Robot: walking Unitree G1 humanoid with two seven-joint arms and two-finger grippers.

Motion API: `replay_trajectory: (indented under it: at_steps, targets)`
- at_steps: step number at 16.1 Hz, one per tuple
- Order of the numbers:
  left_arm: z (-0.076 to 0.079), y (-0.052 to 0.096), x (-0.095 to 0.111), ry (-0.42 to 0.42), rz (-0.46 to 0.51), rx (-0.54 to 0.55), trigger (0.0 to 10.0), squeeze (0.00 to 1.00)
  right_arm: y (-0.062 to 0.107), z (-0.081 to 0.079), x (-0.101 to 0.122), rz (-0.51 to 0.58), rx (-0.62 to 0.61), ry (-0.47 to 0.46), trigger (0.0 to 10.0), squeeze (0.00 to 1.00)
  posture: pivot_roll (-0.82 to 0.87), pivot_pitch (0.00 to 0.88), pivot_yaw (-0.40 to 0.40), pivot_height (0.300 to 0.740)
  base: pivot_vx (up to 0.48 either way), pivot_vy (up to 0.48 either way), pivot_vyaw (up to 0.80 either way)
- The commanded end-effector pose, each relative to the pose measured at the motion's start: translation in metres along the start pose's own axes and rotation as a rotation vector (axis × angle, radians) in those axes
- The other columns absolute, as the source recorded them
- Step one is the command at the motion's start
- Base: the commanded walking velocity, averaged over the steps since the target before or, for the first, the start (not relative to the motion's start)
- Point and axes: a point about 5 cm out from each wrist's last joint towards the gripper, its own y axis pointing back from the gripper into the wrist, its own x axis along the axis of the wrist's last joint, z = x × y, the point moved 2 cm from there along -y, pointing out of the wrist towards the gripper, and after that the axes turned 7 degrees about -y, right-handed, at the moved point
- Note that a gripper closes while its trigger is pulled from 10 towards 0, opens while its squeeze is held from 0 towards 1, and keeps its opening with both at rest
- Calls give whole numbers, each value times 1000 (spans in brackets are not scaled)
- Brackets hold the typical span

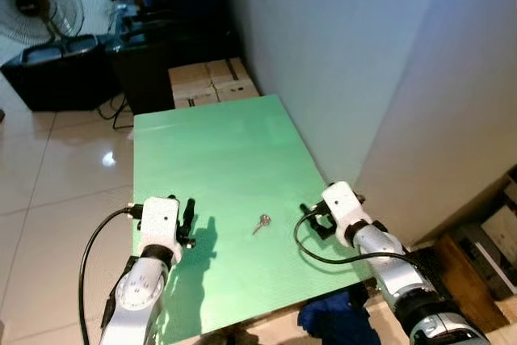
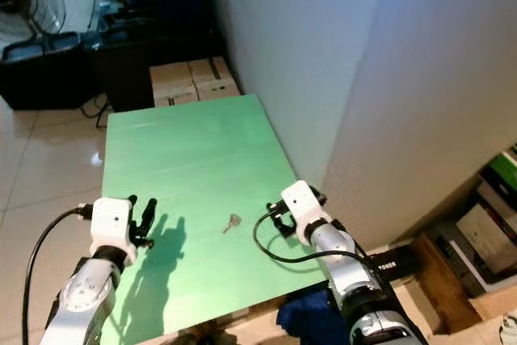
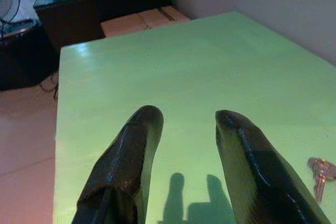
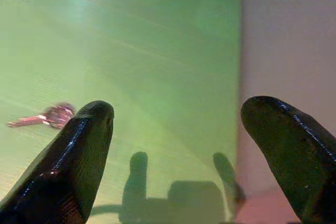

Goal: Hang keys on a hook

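A small silver key [image 1: 261, 223] lies flat on the green table [image 1: 218, 159], near its front half; the same key [image 4: 46, 117] appears in the right wrist view and as key [image 3: 320, 174] in the left wrist view. My right gripper [image 1: 313, 220] hovers just right of the key, open, its fingers [image 4: 79, 150] wide apart with nothing between them. At the table's front left my left gripper [image 1: 187, 220] is open too, well left of the key. No hook is in sight.
A pale wall [image 1: 347, 54] runs along the table's right edge. Cardboard boxes [image 1: 212, 81] sit behind the table's far end, with dark furniture [image 1: 141, 46] and a fan [image 1: 36, 2] beyond. A dark blue cloth [image 1: 335, 321] lies under the table's front edge.
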Motion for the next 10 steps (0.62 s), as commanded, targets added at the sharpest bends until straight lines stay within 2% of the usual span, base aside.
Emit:
replay_trajectory:
  at_steps: [1, 2, 3, 5, 7, 9, 10]
  targets:
    - [5, -2, 4, -21, -4, -76, 10000, 0, -3, -6, 11, 57, 18, -13, 10000, 0, 19, 20, 32, 740, 0, 0, 0]
    - [8, -6, 5, -44, -7, -142, 10000, 0, -4, -8, 17, 95, -13, -28, 10000, 0, 14, 16, 41, 740, 0, 0, 0]
    - [10, -17, 5, -85, -34, -233, 10000, 0, 0, -11, 29, 163, -83, -38, 10000, 0, -1, 15, 51, 740, 0, 0, 0]
    - [20, -35, 6, -107, -51, -351, 10000, 0, 11, -20, 44, 241, -120, -70, 10000, 0, -39, 20, 80, 740, 0, 0, 0]
    - [35, -51, 7, -104, -76, -424, 10000, 0, 23, -27, 56, 305, -136, -88, 10000, 0, -86, 26, 109, 740, 0, 0, 0]
    - [47, -61, 7, -116, -99, -476, 10000, 0, 34, -26, 70, 358, -160, -90, 10000, 0, -153, 39, 150, 740, 0, 0, 0]
    - [56, -66, 7, -112, -111, -501, 10000, 0, 47, -23, 80, 401, -179, -90, 10000, 0, -199, 55, 175, 740, 0, 0, 0]
